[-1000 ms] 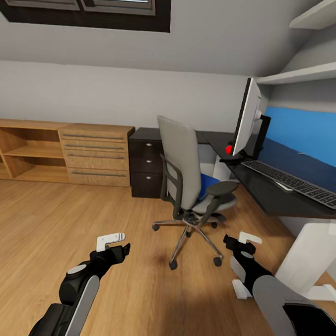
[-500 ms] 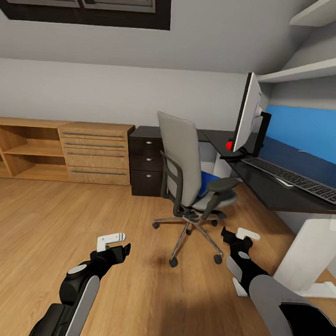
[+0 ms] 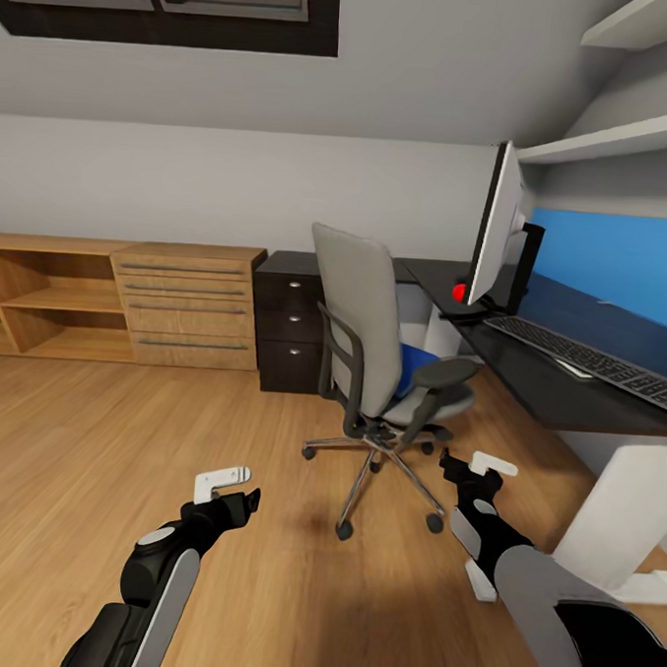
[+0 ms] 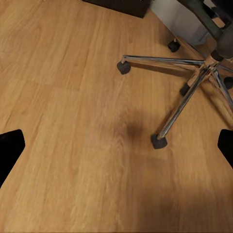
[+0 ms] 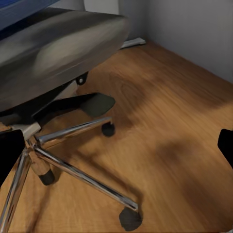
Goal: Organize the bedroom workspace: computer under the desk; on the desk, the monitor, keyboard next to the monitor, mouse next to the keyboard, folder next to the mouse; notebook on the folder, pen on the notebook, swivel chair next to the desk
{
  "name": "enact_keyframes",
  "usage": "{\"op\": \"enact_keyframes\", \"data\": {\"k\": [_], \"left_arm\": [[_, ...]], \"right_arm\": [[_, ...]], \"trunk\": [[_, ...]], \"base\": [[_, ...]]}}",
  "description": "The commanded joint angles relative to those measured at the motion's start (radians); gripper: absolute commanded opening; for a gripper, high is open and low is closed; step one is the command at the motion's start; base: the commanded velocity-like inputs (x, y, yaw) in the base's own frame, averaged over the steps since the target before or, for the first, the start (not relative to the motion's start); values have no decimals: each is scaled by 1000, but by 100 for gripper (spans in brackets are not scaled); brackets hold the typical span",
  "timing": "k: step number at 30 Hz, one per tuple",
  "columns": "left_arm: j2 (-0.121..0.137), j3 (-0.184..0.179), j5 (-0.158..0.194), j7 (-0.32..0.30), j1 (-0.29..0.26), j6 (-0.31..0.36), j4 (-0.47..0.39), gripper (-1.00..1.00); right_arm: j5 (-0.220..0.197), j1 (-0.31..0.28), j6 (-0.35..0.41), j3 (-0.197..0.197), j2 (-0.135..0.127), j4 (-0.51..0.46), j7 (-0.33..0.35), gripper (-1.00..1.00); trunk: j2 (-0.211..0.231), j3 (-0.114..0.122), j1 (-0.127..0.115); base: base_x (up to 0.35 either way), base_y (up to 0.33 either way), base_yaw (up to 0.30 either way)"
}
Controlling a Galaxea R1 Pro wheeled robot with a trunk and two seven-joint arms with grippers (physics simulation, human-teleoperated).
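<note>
- The swivel chair (image 3: pixel 381 361) is standing on the wood floor (image 3: pixel 90 447) just off the desk (image 3: pixel 558 382), its tall grey back turned toward the room and its seat facing the desk's front edge.
- The folder (image 3: pixel 411 366) is lying on the chair's seat, a strip of blue peeking out between the backrest and the near armrest.
- The monitor (image 3: pixel 500 225) is standing upright near the desk's inner corner, seen almost edge-on, with a red dot by its lower corner.
- The keyboard (image 3: pixel 598 363) is lying along the desk top just beside the monitor's stand, close to the front edge.
- A small pale flat thing is sitting by the keyboard; I cannot tell what it is.
- The left gripper (image 3: pixel 227 487) is hanging over bare floor, well apart from the chair's chrome base (image 4: pixel 194 92), its fingers spread wide and gripping nothing.
- The right gripper (image 3: pixel 475 471) is hovering low beside the chair's wheeled base (image 5: pixel 73 160), also spread wide and empty.
- A dark drawer cabinet (image 3: pixel 292 326) is sitting behind the chair, with light-wood cabinets (image 3: pixel 118 301) lining the wall beside it.
</note>
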Motion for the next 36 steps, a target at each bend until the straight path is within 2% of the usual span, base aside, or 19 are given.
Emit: {"op": "enact_keyframes", "data": {"k": [1, 17, 23, 36], "left_arm": [[0, -1, 10, 9, -1, 3, -1, 100], [0, -1, 9, 9, -1, 3, 11, 100], [0, -1, 10, 9, -1, 3, 11, 100], [0, -1, 10, 9, -1, 3, 11, 100]], "right_arm": [[-6, -1, -4, 2, 0, 1, 0, 100], [-6, -1, -5, 2, -1, 3, -1, 100], [-6, -1, -35, 3, 1, 8, -1, 100], [-6, -1, -49, 6, 10, 11, -2, 100]], "trunk": [[0, -1, 0], [0, -1, 0], [0, -1, 0], [0, -1, 0]], "base": [[282, 0, 0], [230, -99, 0], [86, -49, 37], [4, -2, 243]]}}
